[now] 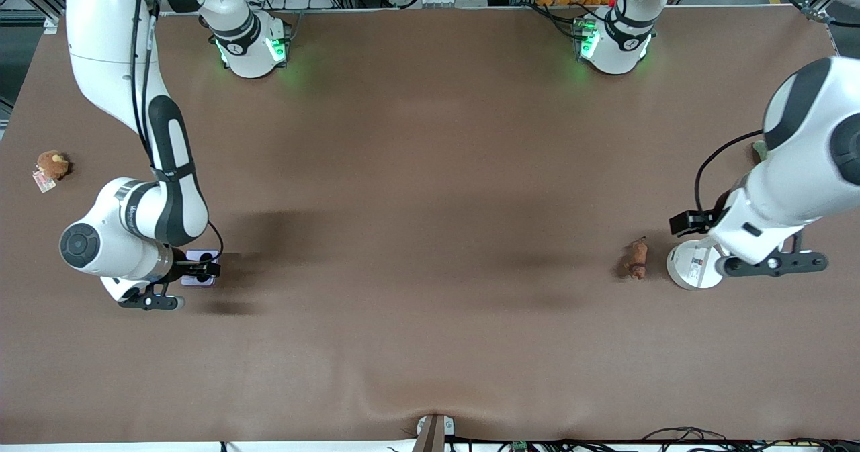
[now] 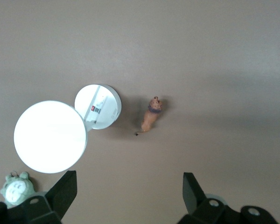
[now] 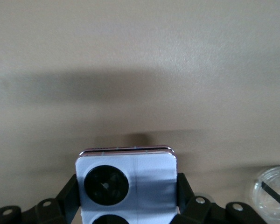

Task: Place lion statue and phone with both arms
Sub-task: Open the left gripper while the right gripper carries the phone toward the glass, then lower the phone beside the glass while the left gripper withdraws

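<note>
1. Where the brown table [image 1: 430,170] spreads, all items sit or hang over it.
2. Right gripper [image 1: 196,268]: over the table at the right arm's end, fingers closed on the phone [image 3: 126,184], lavender, lifted clear of the table.
3. Left gripper [image 2: 126,193]: over the table at the left arm's end, fingers spread wide, holding nothing.
4. White round lamp [image 1: 692,266]: under the left arm.
5. Lion statue [image 1: 636,258]: on the table just beside the lamp, toward the table's middle.
</note>
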`<state>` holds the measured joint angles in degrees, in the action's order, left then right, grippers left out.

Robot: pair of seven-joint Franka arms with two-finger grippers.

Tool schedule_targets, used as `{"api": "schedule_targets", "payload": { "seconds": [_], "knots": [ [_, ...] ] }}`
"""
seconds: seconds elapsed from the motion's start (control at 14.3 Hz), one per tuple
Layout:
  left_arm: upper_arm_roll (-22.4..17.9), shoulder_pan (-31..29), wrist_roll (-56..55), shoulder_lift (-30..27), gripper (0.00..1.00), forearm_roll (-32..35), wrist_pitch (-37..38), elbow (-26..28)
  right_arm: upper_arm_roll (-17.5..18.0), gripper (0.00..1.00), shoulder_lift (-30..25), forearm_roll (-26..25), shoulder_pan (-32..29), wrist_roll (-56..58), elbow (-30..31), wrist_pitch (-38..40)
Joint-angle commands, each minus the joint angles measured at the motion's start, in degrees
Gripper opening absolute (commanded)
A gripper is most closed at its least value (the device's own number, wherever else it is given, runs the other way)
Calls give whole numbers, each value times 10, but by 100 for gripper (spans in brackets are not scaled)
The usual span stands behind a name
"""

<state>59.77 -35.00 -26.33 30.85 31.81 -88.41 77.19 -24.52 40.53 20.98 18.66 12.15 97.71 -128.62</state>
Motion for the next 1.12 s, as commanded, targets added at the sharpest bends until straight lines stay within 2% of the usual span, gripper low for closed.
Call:
{"api": "schedule_targets", "payload": {
  "seconds": [0.0, 0.14, 0.21, 0.28, 0.35, 0.42, 0.56, 0.77, 0.91, 1.05],
  "knots": [
    [5, -34, 6, -38, 100, -43, 10, 2, 7, 0, 17, 13, -13, 16, -8, -10],
    [5, -39, 6, -47, 100, -64, 11, 2, 7, 0, 22, 13, -21, 16, -8, -18],
    [4, -39, 7, -49, 100, -67, 11, 2, 8, 19, 25, 13, -20, 16, -8, -21],
    [3, -43, 7, -58, 100, -74, 11, 2, 7, 75, 26, 11, -19, 16, -8, -23],
    [1, -45, 9, -76, 100, -87, 11, 2, 7, 100, 26, 10, -18, 16, -8, -28],
    [-8, -45, 9, -84, 100, -105, 11, 3, 7, 100, 27, 9, -17, 16, -8, -27],
    [-63, -33, 25, -125, 100, -165, 12, 5, 7, 100, 26, 9, -19, 16, -8, -23],
    [-211, 47, 114, -185, 100, -253, 14, 13, 4, 100, 12, 8, -17, 15, -15, -20],
    [-314, 120, 141, -220, 100, -278, 17, 28, 3, 100, -17, 6, -15, 15, -22, -20],
    [-407, 194, 155, -251, 100, -301, 21, 54, -5, 100, -66, 3, -10, 15, -20, 22]
  ]
}}
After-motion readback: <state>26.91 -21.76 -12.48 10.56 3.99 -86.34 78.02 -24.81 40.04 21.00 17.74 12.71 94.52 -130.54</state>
